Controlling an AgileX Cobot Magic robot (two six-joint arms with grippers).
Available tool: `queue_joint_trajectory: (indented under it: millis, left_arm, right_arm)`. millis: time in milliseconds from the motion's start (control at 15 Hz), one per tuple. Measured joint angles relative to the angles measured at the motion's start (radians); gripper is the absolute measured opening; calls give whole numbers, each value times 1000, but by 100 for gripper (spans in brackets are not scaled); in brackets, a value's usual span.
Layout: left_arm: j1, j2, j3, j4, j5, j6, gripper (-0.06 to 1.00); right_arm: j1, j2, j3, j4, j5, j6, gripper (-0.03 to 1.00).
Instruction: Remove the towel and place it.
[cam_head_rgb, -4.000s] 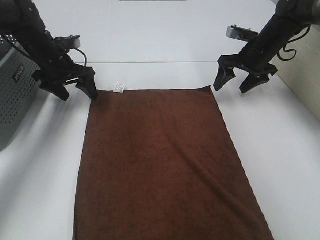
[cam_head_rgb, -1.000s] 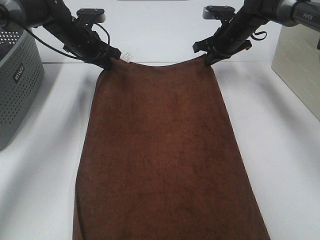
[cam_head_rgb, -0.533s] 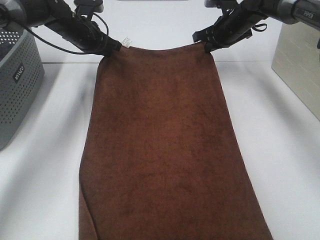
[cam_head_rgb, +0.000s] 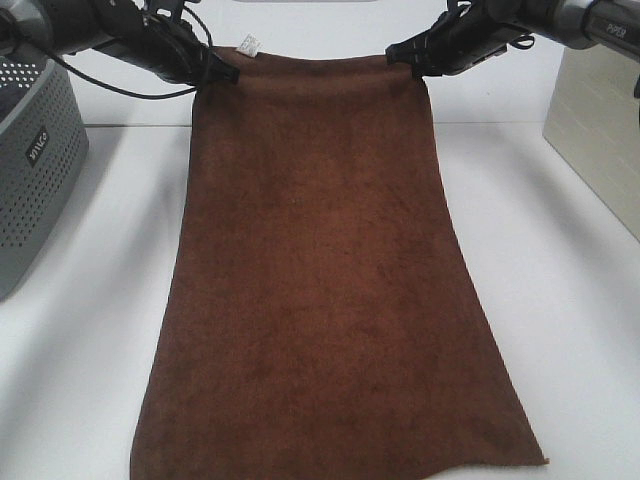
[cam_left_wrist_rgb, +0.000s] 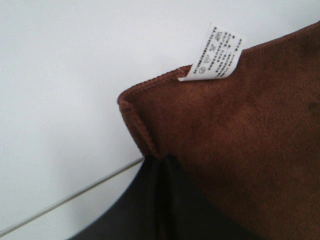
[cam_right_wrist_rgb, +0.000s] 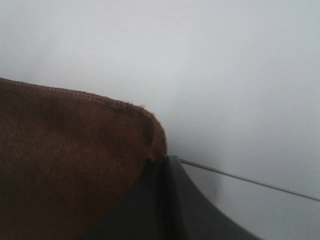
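The dark brown towel (cam_head_rgb: 320, 270) hangs lifted by its two far corners, and its near end reaches the bottom of the exterior high view. Its white tag (cam_head_rgb: 248, 44) sticks up at the far left corner. My left gripper (cam_head_rgb: 222, 72) is shut on the far left corner; the left wrist view shows its jaws pinching the towel (cam_left_wrist_rgb: 240, 145) below the tag (cam_left_wrist_rgb: 214, 54). My right gripper (cam_head_rgb: 408, 62) is shut on the far right corner, and the right wrist view shows the towel (cam_right_wrist_rgb: 70, 160) clamped in it.
A grey perforated basket (cam_head_rgb: 35, 170) stands at the left edge of the white table (cam_head_rgb: 560, 300). A beige box (cam_head_rgb: 600, 130) stands at the right edge.
Both grippers closed on the towel's far corners and raised them. Over the last second the far edge rose higher and the near end drew up into view.
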Motion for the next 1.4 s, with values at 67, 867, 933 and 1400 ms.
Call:
queue_joint_trajectory:
  millis: [67,867,933,1400]
  left_arm:
    - [0,0,0,0,-15,12,0]
    - [-2,119,0,-24,-138,31,0]
    - [-5,127,0,-25,-149,31,0]
    - [-10,149,0,-25,-229,31,1]
  right_arm:
    - [0,0,0,0,-3,0,1]
    - [0,102,-2,35,-112,0,1]
    - [0,106,-2,36,-116,0,1]
    - [0,129,-2,68,-140,0,13]
